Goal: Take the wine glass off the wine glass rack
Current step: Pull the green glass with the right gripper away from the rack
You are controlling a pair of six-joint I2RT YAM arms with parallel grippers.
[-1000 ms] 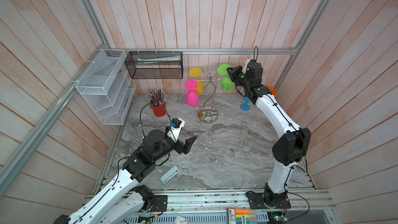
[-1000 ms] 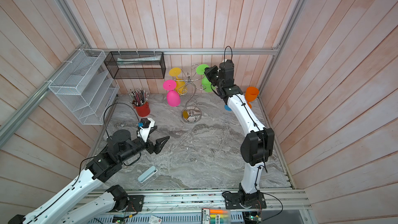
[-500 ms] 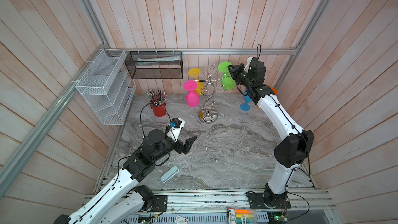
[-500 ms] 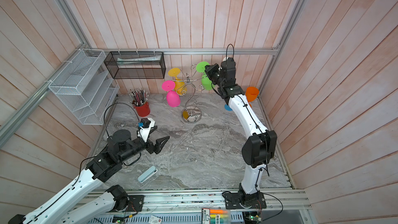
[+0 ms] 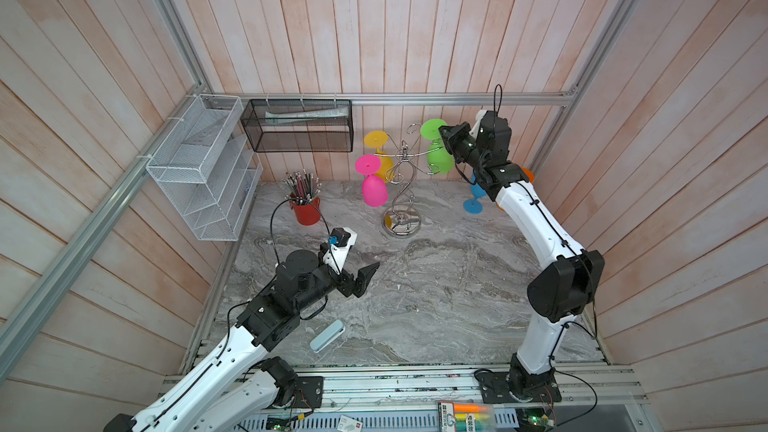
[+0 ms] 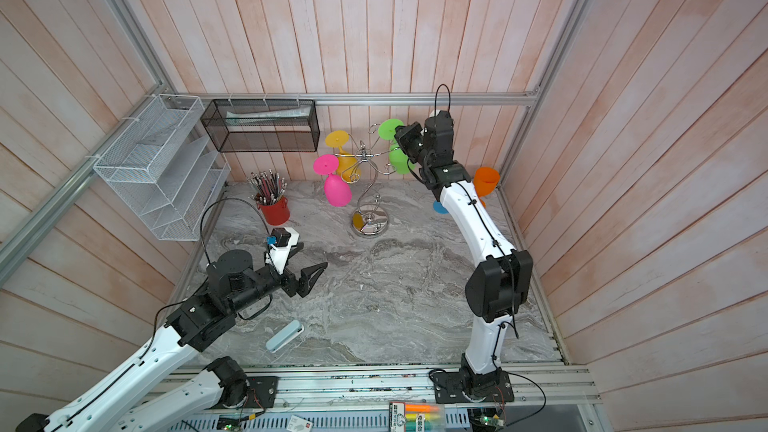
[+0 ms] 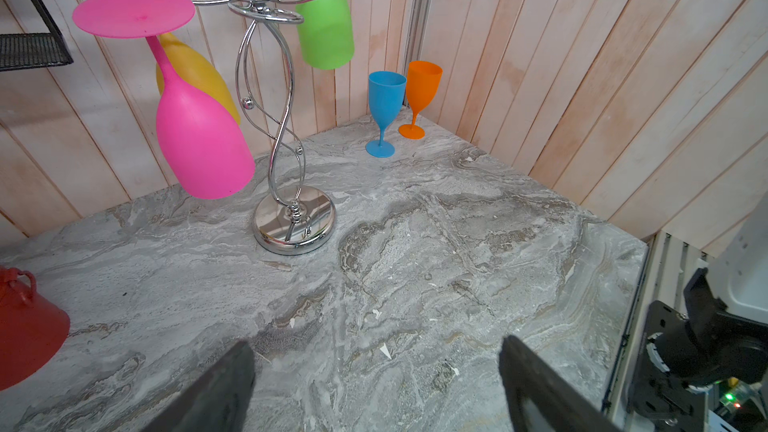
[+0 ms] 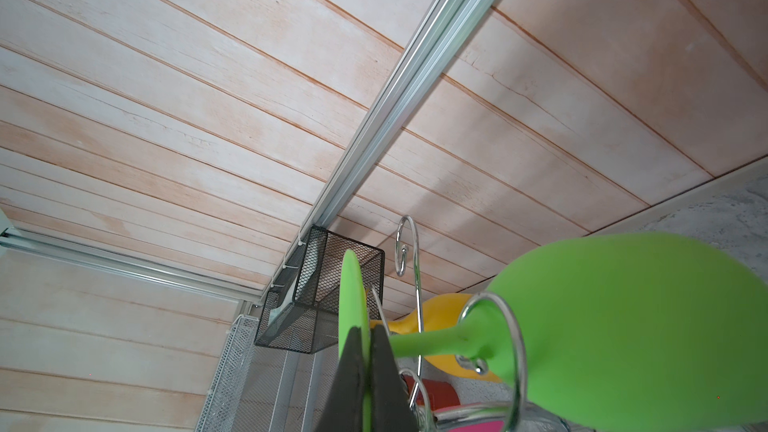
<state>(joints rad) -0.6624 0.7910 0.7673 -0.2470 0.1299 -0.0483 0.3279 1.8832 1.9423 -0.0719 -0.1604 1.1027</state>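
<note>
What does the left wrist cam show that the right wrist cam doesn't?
Left wrist only: the round base of the wine glass rack, the blue glass and orange glass upright on the marble table, open left jaws.
Right wrist only: right jaws shut on the foot of the green wine glass, the white wire organizer.
Both: that glass hanging on the rack, the yellow glass.

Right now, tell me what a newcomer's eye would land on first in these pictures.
The chrome wine glass rack at the back of the marble table stands out, with a pink glass, a yellow glass and a green glass hanging upside down from its hooks. The right pincer is shut on the green glass's foot. A blue glass and an orange glass stand upright in the back right corner.
</note>
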